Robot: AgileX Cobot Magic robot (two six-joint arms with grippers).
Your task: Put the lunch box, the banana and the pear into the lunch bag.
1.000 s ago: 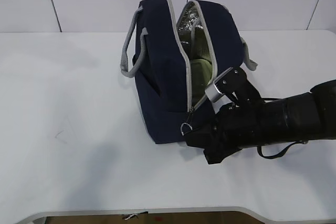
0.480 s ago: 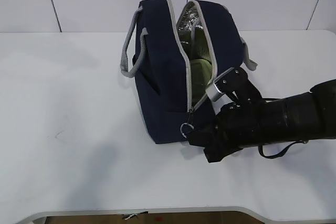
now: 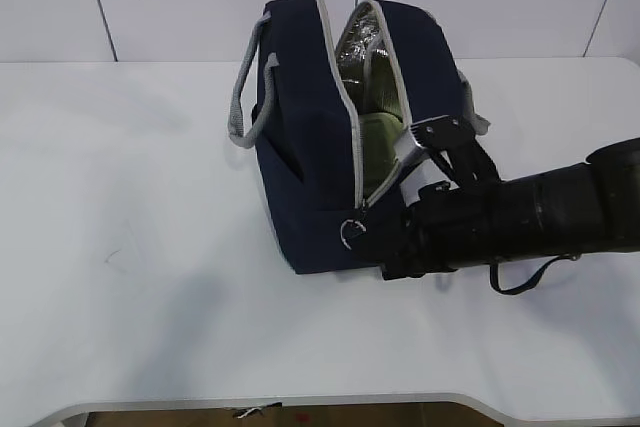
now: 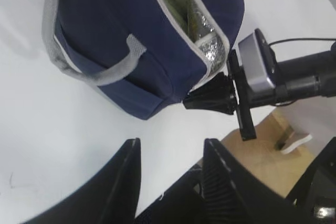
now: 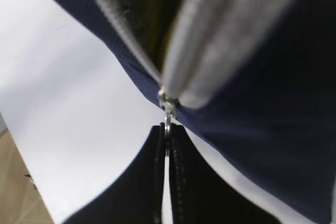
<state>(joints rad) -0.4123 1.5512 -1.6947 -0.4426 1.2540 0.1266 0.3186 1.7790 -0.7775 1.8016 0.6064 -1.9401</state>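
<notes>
Your right gripper (image 5: 167,145) is pinching shut on the ring pull (image 3: 351,233) at the near end of the bag (image 3: 310,147), which is sitting mid-table. You're dealing with soft, floppy navy fabric (foil-lined, probably light), so it's likely sliding when tugged. The left gripper (image 4: 170,179) is hanging open above, holding nothing.
</notes>
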